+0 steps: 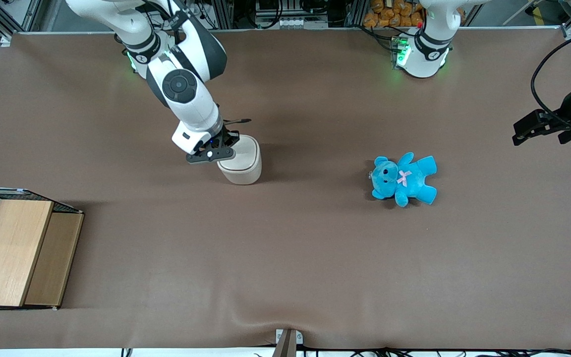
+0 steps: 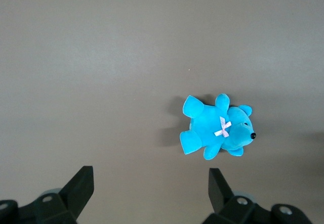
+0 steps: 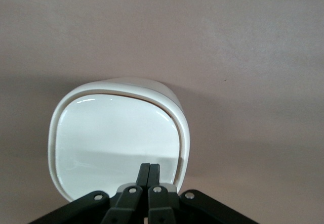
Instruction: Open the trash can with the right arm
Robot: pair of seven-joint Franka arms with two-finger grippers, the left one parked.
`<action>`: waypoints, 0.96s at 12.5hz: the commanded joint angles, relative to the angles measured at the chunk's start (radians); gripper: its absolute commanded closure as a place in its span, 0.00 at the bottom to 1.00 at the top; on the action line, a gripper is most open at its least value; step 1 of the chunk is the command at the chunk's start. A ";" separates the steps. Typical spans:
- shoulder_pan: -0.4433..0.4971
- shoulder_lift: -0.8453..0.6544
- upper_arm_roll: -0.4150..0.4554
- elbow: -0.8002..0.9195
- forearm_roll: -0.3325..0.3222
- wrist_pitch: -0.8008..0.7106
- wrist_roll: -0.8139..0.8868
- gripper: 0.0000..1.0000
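Observation:
The trash can [image 1: 243,163] is a small cream-white rounded-square bin standing upright on the brown table, near the middle of its width. Its flat glossy lid [image 3: 116,138] lies level in its rim. My right arm [image 1: 186,94] reaches down over it. The gripper [image 1: 222,148] is shut and empty, its fingers pressed together with the tips [image 3: 150,171] over the lid close to its edge. I cannot tell whether the tips touch the lid.
A blue teddy bear [image 1: 403,178] lies on the table toward the parked arm's end; it also shows in the left wrist view [image 2: 217,130]. A light wooden box with wire mesh [image 1: 15,250] stands at the working arm's end, nearer the front camera.

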 commanded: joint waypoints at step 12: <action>0.008 0.041 -0.017 -0.057 -0.017 0.101 0.051 1.00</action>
